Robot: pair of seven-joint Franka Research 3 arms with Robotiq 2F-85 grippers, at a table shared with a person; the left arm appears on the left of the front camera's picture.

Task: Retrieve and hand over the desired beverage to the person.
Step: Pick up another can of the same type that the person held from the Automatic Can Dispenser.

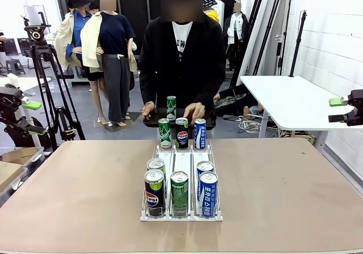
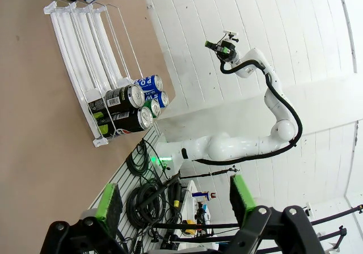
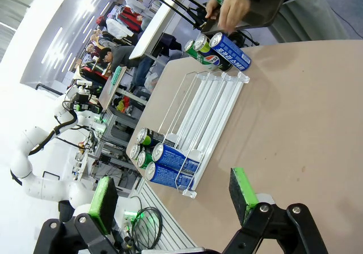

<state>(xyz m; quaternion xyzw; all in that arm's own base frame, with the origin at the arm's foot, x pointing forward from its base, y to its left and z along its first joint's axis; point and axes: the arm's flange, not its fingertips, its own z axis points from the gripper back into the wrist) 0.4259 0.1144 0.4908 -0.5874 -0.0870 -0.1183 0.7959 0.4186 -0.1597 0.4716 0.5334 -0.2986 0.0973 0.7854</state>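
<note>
Hovering aloft: left hand (image 2: 176, 200), right hand (image 3: 173, 200) (jaws spread)

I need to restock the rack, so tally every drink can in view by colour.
Green cans: 3
Black cans: 3
Blue cans: 3
Total: 9
</note>
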